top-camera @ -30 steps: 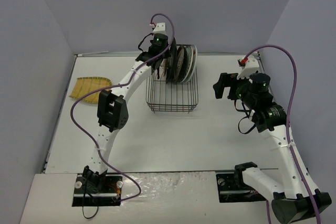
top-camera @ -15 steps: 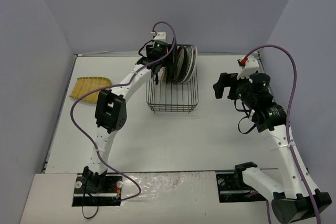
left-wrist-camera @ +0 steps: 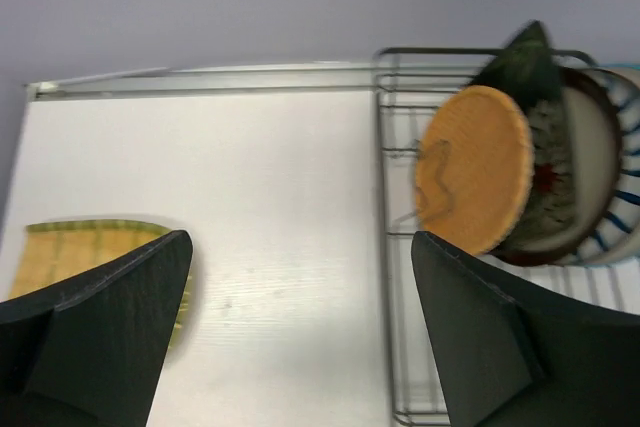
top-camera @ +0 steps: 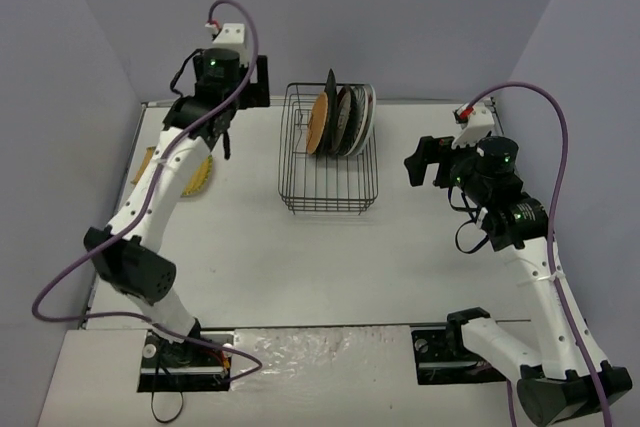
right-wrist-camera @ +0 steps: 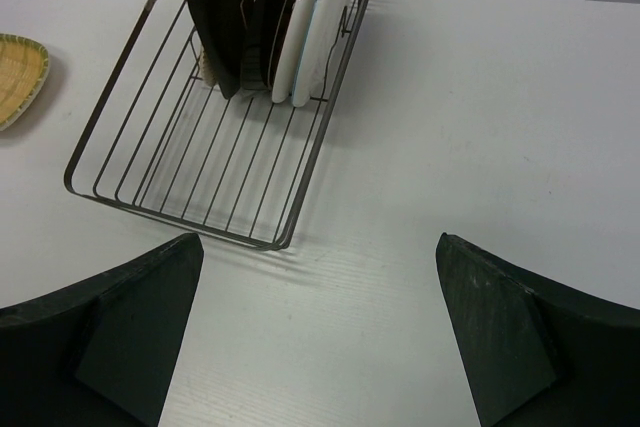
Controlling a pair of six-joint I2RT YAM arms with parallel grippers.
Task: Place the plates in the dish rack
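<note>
— Where is everything?
— The dish rack (top-camera: pixel 328 209) sits mid-table, with the loaded plates (top-camera: pixel 340 119) upright at its far end. The yellow-green plate (left-wrist-camera: pixel 85 252) lies flat to its left. My left gripper (left-wrist-camera: pixel 300 247) and right gripper (right-wrist-camera: pixel 318 242) gape empty.
— Handling?
— Probably stiff, slick and breakable, so I'd pinch its rim. No writing is visible.

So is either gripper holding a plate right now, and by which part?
Nothing is held: the left gripper and the right gripper are both open and empty.
</note>
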